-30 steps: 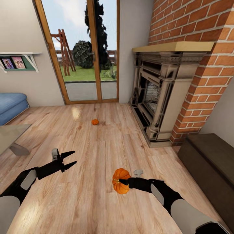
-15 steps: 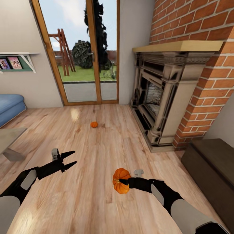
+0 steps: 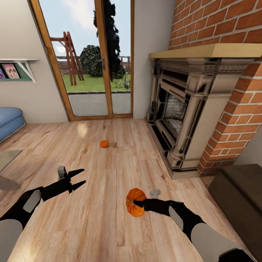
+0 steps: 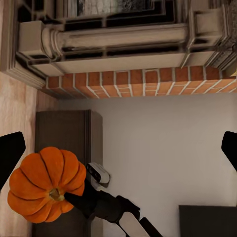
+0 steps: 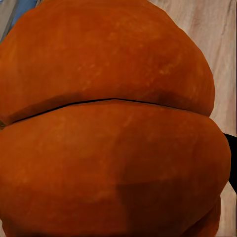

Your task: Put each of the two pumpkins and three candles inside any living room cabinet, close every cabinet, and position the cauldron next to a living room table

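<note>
Jaws on the right gripper (image 3: 134, 202) are clamped on a pumpkin (image 3: 135, 207), held up off the wood floor (image 3: 109, 225), so close to the right wrist camera it's basically all orange (image 5: 113, 128). Left gripper (image 3: 80, 177) has its jaws spread wide with nothing between them, hanging over the floor well apart from the right one. Second pumpkin (image 3: 104, 144) sits on the floor farther off, in front of the glass door (image 3: 91, 58), left of the fireplace (image 3: 182, 109). Dark brown cabinet (image 3: 240, 193) is down by the brick chimney (image 3: 236, 120).

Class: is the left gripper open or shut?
Open. The left gripper's two fingers stand apart with bare floor between them, holding nothing.
</note>
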Controlling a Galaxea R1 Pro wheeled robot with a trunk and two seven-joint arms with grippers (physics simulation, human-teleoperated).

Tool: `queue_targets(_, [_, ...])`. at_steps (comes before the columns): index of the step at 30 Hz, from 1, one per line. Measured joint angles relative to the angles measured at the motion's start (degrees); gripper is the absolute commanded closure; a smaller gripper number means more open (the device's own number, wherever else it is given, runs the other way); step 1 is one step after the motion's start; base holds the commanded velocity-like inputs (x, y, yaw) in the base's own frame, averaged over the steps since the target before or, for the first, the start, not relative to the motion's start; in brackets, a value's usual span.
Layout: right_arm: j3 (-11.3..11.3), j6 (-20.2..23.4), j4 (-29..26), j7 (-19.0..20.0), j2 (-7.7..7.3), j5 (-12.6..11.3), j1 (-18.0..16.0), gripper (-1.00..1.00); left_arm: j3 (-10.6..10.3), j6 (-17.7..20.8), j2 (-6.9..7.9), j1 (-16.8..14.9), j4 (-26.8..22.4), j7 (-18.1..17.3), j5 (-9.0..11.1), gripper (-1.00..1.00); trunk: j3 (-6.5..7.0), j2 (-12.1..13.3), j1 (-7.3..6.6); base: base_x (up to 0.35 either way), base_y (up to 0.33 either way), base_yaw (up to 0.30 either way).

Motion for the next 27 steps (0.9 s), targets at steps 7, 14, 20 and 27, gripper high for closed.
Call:
queue_targets(7, [0.01,0.0,0.0,0.0,-0.02,-0.01,0.0,1.0,0.0,0.0,0.0,0.0,0.0,0.01,0.0,-1.0,0.0,0.0,0.0,0.337,0.0,0.0])
queue_targets(14, [0.04,-0.01,0.0,-0.02,-0.1,0.03,0.0,1.0,0.0,0.0,0.0,0.0,0.0,-0.06,0.07,-1.0,0.0,0.0,0.0,0.337,0.0,0.0])
queue_targets(20, [0.04,-0.01,0.0,0.03,-0.11,0.03,0.0,1.0,0.0,0.0,0.05,0.0,0.0,-0.09,0.08,-1.0,0.0,0.0,0.0,0.337,0.0,0.0])
queue_targets(27, [0.0,0.01,0.0,0.03,0.01,0.07,0.0,1.0,0.0,0.0,0.06,0.02,0.01,-0.16,0.08,-1.0,0.0,0.0,0.0,0.337,0.0,0.0])
